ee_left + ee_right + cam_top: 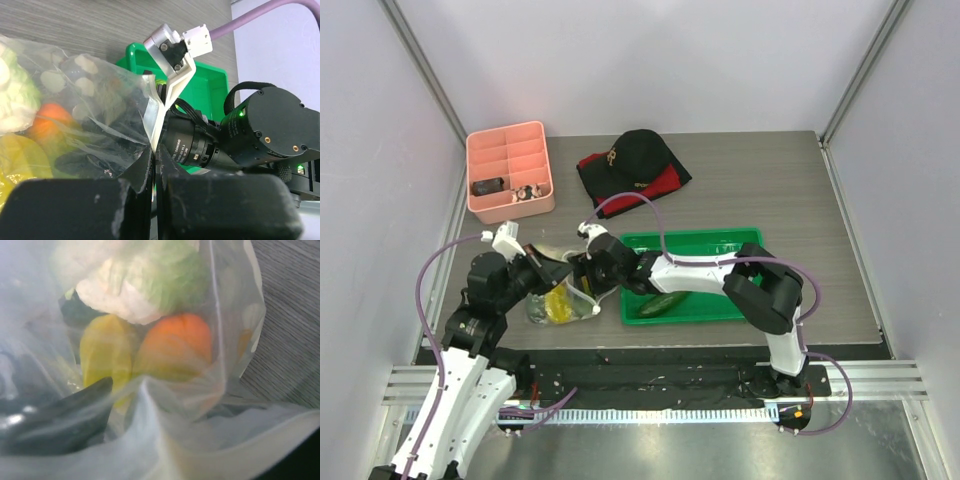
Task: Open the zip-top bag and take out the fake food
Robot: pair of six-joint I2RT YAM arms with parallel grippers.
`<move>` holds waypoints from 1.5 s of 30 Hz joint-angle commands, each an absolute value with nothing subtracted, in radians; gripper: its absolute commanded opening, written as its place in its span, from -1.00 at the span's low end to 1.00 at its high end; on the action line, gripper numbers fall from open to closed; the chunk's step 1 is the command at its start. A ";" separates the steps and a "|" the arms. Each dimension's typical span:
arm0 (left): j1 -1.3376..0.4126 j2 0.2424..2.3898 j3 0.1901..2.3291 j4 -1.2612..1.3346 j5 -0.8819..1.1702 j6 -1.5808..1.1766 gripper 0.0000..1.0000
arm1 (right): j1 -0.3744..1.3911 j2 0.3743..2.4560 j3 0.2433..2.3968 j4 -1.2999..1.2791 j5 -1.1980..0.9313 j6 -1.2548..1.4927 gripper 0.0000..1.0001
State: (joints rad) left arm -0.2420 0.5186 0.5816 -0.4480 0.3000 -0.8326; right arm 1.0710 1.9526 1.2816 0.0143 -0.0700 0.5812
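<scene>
The zip-top bag point(563, 300) lies on the table left of the green tray point(740, 240), with fake food inside. Through the film I see a green cabbage point(165, 275), a yellow piece point(102, 352) and an orange piece point(175, 345). My left gripper point(154, 155) is shut on the bag's white zip edge point(152, 117). My right gripper point(584, 272) is at the bag's mouth, pointing in. Its one visible finger point(65, 415) stands far to the left, jaws apart, and film hides the other. A dark green cucumber point(665, 303) lies in the tray.
A pink divided box point(510, 170) with small items stands at the back left. A black and red cap point(632, 160) lies behind the tray. The right arm stretches across the tray's middle. Walls close in the table on both sides.
</scene>
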 commanded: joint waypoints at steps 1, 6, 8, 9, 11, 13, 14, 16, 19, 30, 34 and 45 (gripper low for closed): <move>-0.245 0.497 0.546 -0.385 0.311 -0.851 -1.00 | 1.077 1.977 1.283 0.097 -0.074 0.614 0.64; -0.244 0.491 0.508 -0.379 0.308 -0.851 -0.99 | 1.100 2.000 1.247 0.117 -0.037 0.606 0.73; -0.245 0.489 0.499 -0.374 0.307 -0.851 -0.99 | 1.115 2.016 1.253 0.104 0.024 0.591 0.77; -0.245 0.486 0.494 -0.376 0.304 -0.851 -0.99 | 1.115 2.029 1.253 0.106 0.041 0.585 0.78; -0.245 0.483 0.488 -0.373 0.302 -0.850 -1.00 | 1.118 2.042 1.253 0.104 0.081 0.574 0.77; -0.245 0.477 0.480 -0.380 0.296 -0.850 -0.99 | 1.118 2.045 1.265 0.088 0.104 0.549 0.67; -0.245 0.474 0.477 -0.382 0.295 -0.848 -0.99 | 1.117 2.040 1.267 0.080 0.130 0.542 0.62; -0.244 0.469 0.482 -0.400 0.279 -0.833 -0.99 | 1.120 2.001 1.264 0.057 0.152 0.525 0.33; -0.244 0.465 0.488 -0.419 0.261 -0.822 -0.99 | 1.123 1.894 1.240 0.040 0.153 0.517 -0.03; -0.245 0.468 0.531 -0.405 0.236 -0.848 -1.00 | 1.124 1.635 1.045 0.170 0.042 0.405 -0.58; -0.245 0.480 0.557 -0.426 0.227 -0.836 -1.00 | 1.121 1.536 1.019 0.167 0.119 0.394 -0.58; -0.245 0.465 0.580 -0.454 0.235 -0.833 -0.99 | 0.833 1.286 0.876 -0.195 0.253 0.420 -0.57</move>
